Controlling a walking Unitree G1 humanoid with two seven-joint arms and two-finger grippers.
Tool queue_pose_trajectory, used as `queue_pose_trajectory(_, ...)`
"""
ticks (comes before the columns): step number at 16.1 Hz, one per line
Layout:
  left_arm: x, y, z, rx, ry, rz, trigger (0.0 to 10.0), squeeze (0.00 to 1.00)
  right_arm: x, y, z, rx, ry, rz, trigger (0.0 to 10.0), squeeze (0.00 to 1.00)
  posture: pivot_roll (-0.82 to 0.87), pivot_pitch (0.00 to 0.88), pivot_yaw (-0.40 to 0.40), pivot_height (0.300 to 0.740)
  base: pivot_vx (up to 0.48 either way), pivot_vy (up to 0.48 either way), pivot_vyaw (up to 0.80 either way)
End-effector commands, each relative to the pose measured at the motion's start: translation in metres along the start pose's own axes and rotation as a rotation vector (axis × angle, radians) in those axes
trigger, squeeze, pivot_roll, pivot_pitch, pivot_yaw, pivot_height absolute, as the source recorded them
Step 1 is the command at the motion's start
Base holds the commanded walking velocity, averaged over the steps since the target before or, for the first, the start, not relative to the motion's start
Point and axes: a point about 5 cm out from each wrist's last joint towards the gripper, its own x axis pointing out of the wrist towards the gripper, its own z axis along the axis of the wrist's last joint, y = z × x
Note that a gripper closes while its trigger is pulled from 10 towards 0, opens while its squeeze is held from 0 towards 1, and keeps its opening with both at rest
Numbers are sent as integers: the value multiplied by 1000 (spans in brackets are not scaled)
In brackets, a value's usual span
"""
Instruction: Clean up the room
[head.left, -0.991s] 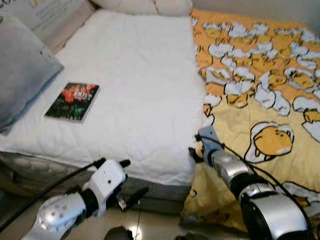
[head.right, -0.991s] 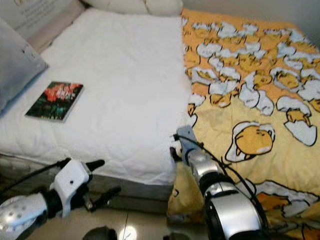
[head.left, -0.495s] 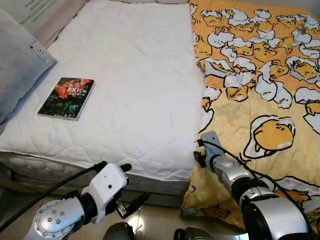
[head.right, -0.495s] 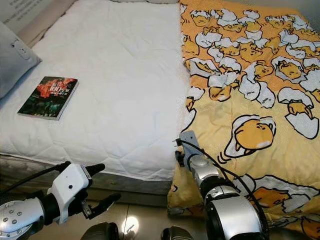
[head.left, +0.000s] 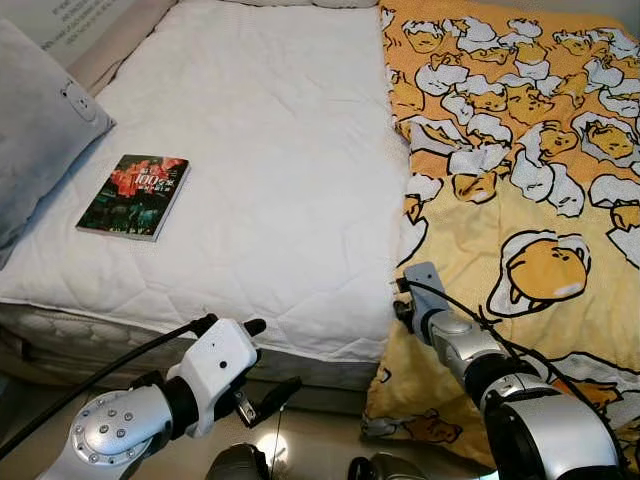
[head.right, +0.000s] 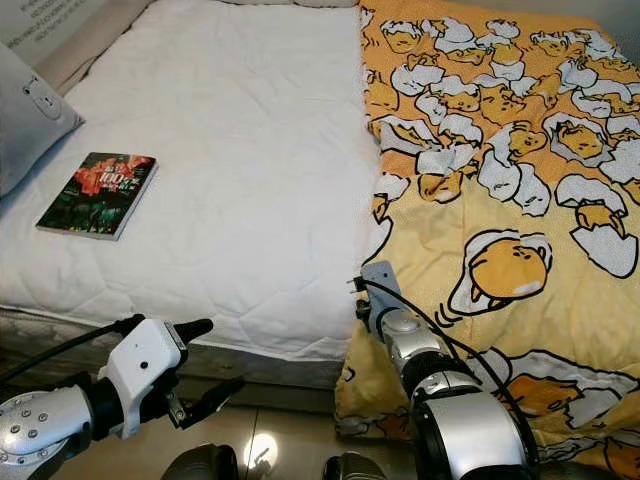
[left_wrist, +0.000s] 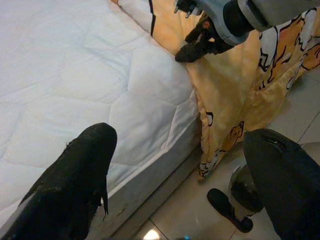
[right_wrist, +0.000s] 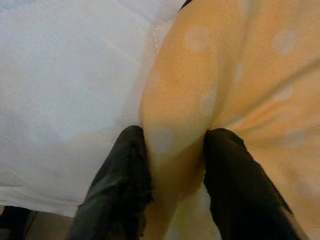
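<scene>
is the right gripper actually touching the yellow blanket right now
Touching. The right wrist view shows the right gripper with a fold of the yellow blanket pinched between its two black fingers, fabric pressed against both.

A yellow blanket printed with cartoon egg figures (head.left: 520, 190) is spread over the right part of the white quilted mattress (head.left: 270, 170); its near edge is draped over the mattress corner; a fold is pinched there.

The blanket (head.left: 520, 200) is soft, matt yellow cloth. The mattress cover (head.left: 270, 180) is quilted white fabric — the book (head.left: 134, 196) has a glossy cover. Floor tiles (left_wrist: 280, 130) shine.
</scene>
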Motion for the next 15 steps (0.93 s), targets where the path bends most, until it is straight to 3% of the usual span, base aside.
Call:
queue_pose_trajectory(1, 2, -3, -2, -11, 5, -11, 10000, 333, -1, -3, -6, 17, 14, -1, 0, 0, 102, 113, -58, 740, 0, 0, 0)
queue_pose_trajectory(6, 6, -1, -2, -15, -4, 4, 10000, 337, 0, 3, -6, 30, 8, 39, 0, 0, 94, 82, -60, 740, 0, 0, 0)
queue_pose_trajectory(13, 16, 6, -2, -6, -21, 5, 10000, 337, -1, 0, -9, 30, -5, 82, 0, 0, 54, 40, -35, 740, 0, 0, 0)
queue_pose_trajectory(15, 19, 6, -4, -18, -26, 5, 10000, 333, -4, 2, -15, 21, -30, 173, 0, 0, 9, 0, -8, 740, 0, 0, 0)
